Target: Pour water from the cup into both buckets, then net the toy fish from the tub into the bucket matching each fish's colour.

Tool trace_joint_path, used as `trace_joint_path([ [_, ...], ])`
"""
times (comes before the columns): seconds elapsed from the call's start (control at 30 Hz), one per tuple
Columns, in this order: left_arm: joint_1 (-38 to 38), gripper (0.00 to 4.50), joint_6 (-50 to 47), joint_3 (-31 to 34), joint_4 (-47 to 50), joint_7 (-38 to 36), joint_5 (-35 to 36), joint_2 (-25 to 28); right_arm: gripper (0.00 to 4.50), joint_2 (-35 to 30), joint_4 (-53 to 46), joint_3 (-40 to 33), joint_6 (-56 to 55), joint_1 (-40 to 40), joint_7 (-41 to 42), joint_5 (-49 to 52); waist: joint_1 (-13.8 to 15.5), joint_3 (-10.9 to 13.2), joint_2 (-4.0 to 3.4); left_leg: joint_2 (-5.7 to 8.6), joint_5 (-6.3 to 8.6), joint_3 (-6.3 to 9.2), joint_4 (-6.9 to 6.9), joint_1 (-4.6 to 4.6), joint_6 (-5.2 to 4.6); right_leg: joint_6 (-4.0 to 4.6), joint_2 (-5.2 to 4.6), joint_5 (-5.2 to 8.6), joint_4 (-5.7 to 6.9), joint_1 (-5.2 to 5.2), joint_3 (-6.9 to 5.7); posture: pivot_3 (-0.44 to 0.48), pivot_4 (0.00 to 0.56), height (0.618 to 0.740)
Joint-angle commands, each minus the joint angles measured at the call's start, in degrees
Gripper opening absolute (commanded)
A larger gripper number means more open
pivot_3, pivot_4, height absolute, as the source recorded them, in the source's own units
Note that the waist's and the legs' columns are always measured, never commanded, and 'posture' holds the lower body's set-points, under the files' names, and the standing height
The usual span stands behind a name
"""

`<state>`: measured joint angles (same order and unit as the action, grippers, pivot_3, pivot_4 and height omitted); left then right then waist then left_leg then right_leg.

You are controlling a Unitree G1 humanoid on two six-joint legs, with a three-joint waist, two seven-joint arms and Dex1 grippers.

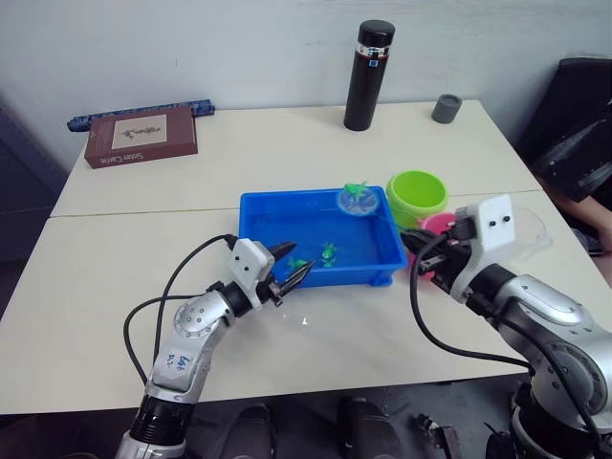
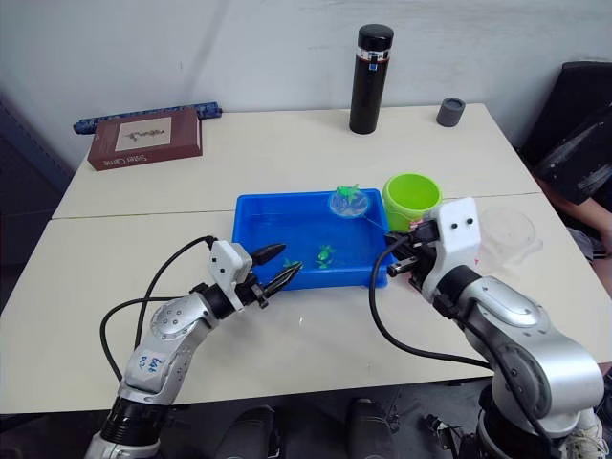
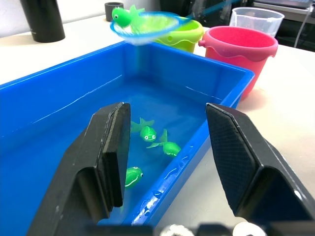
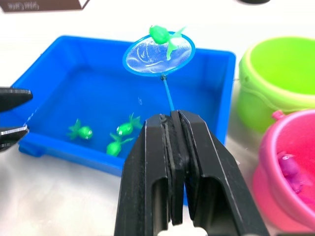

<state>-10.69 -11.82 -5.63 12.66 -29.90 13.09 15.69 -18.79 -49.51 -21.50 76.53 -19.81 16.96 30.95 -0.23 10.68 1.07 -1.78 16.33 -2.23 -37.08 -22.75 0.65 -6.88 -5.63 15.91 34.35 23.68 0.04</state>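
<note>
Right wrist view: the right pincer [image 4: 173, 129] was seen clenched on the thin handle of a small blue net [image 4: 158, 54], which was held above the far rim of the blue tub [image 4: 54, 54]. One green toy fish [image 4: 161, 35] was carried at the net's far edge. Three more green fish [image 4: 120, 130] were left in the shallow water near the tub's front wall. The lime green bucket [image 1: 417, 195] was set just beside the tub's far right corner, and the pink bucket [image 4: 288, 167], in which something pink was seen, was placed nearer the robot, beside the green one. The clear cup [image 2: 508, 232] was stood on the table [image 1: 143, 258] to the right of the buckets. The left pincer [image 1: 290, 265] was held released and empty over the tub's near rim. A black flask [image 1: 369, 75], a small grey cup [image 1: 446, 108] and a brown box [image 1: 141, 135] were placed along the table's far side.
</note>
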Motion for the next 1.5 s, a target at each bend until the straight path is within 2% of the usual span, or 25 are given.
trace_joint_path([
  [0.03, -1.1, 2.67, 0.2, 0.0, 1.6, -1.0, 0.7, 0.3, 0.0, -1.3, -3.7, -2.2, -2.4, -1.5, -0.6, 1.2, 0.0, 0.0, 0.0, 0.0, 0.0, 0.0, 0.0, 0.0, 0.0, 0.0, 0.0, 0.0, 0.0, 0.0, 0.0, 0.0, 0.15, 0.74],
  [0.17, -1.9, 2.67, -0.1, 0.2, 1.6, -1.3, 0.8, 0.5, 0.0, -3.4, -3.4, -2.5, -3.6, -1.6, -0.9, 1.0, 0.1, 0.0, 0.0, 0.01, 0.0, 0.01, -0.01, -0.02, 0.0, 0.0, -0.01, 0.0, -0.03, -0.01, -0.01, 0.0, 0.15, 0.74],
  [0.3, -3.3, 2.67, -0.5, 0.5, 1.8, -1.3, 0.9, 0.6, 0.0, -9.9, 0.7, -3.0, -8.8, 0.7, 0.4, -2.1, 0.1, 0.0, 0.0, 0.02, 0.0, 0.01, 0.0, -0.06, -0.01, 0.0, -0.01, 0.0, -0.09, -0.01, -0.02, 0.0, 0.15, 0.74],
  [0.47, -3.7, 2.67, -0.6, 0.5, 1.7, -1.3, 0.9, 0.6, 0.0, -14.7, 6.5, -2.1, -16.5, 3.1, 1.9, -4.8, 0.2, 0.0, 0.0, 0.05, 0.01, -0.08, -0.02, -0.15, -0.02, -0.05, 0.01, -0.03, -0.2, -0.02, -0.07, 0.0, 0.15, 0.74],
  [0.67, -4.2, 2.67, -0.7, 0.5, 1.5, -0.9, 0.7, 0.4, 0.0, -21.0, 16.9, 4.1, -30.3, 7.1, 4.1, -13.7, 0.1, 0.0, 0.0, 0.05, -0.01, -0.33, -0.06, -0.18, -0.04, -0.09, 0.06, -0.05, -0.2, -0.02, -0.1, 0.0, 0.15, 0.74],
  [0.93, -4.1, 2.67, -1.1, 0.5, 2.0, -0.2, 0.4, 0.2, 0.0, -26.8, 30.2, 13.0, -48.5, 5.7, 5.0, -27.1, 0.1, 0.0, 0.0, 0.05, -0.02, -0.39, -0.11, -0.18, -0.04, -0.14, 0.08, -0.07, -0.18, -0.02, -0.07, 0.0, 0.15, 0.74],
  [1.37, -3.2, 2.67, -1.4, 0.8, 3.0, 0.9, 0.4, 0.5, 0.0, -37.4, 40.7, 18.4, -74.7, 6.0, 3.7, -47.7, 0.2, 0.0, 0.0, 0.06, -0.02, -0.48, -0.17, -0.15, -0.03, -0.19, 0.09, -0.1, -0.16, -0.02, -0.03, 0.0, 0.15, 0.74],
  [1.5, -3.2, 2.67, -1.4, 0.8, 3.0, 0.8, 0.4, 0.5, 0.0, -38.4, 42.4, 18.3, -79.2, 6.6, 3.7, -50.9, 0.2, 0.0, 0.0, 0.06, -0.04, -0.49, -0.19, -0.15, -0.01, -0.19, 0.09, -0.11, -0.15, -0.02, -0.01, 0.0, 0.15, 0.74],
])
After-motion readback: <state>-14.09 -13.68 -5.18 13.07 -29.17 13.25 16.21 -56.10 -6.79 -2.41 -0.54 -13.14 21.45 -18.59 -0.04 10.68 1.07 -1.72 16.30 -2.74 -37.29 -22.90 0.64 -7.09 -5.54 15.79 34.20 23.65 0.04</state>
